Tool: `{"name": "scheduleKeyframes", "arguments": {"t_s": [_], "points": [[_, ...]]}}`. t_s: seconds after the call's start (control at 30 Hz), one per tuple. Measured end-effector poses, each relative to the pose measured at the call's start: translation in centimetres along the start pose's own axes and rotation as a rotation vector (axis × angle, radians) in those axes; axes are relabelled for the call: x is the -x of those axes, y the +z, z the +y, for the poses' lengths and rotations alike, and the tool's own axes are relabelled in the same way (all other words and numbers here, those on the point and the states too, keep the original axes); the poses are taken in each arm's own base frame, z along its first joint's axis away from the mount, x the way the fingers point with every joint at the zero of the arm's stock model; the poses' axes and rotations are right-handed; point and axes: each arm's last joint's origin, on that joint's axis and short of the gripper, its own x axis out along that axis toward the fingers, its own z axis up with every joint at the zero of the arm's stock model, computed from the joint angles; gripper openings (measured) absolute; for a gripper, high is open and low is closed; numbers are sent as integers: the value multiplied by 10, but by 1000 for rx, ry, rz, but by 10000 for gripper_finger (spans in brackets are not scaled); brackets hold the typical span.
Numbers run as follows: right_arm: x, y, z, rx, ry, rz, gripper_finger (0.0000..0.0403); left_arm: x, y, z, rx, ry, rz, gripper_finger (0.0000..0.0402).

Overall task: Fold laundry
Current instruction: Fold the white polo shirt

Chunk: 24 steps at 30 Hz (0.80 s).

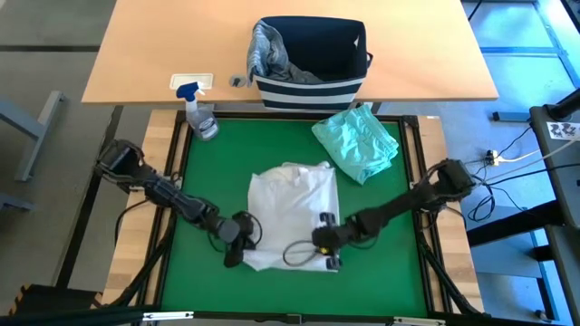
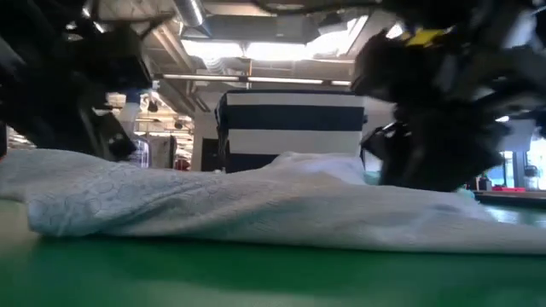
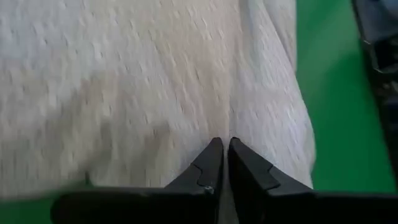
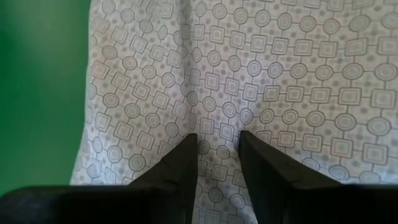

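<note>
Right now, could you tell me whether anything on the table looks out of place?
A spray bottle stands at the green mat's far left corner, and a grey garment hangs over the striped basket's rim.

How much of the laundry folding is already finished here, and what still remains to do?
Nothing looks fully folded. The white garment lies spread on the green mat; the left tool is pinched on its near edge and the right tool is at that edge too. The mint garment lies crumpled, and a grey one hangs in the basket.

No text, label, brand or number can be read anywhere.
</note>
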Motion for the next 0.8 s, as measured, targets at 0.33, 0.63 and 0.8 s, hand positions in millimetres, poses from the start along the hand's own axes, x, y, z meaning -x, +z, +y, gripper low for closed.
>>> {"name": "scheduleKeyframes", "arguments": {"t_s": [0.33,0.63,0.8], "points": [[71,24,21,201,-238,92,120,55,75,-55,-87,-68,-164,23],[120,50,-23,111,-474,22,120,91,131,-6,-79,281,-253,48],[124,60,-78,-45,-543,-19,120,86,141,45,-50,376,-206,104]]}}
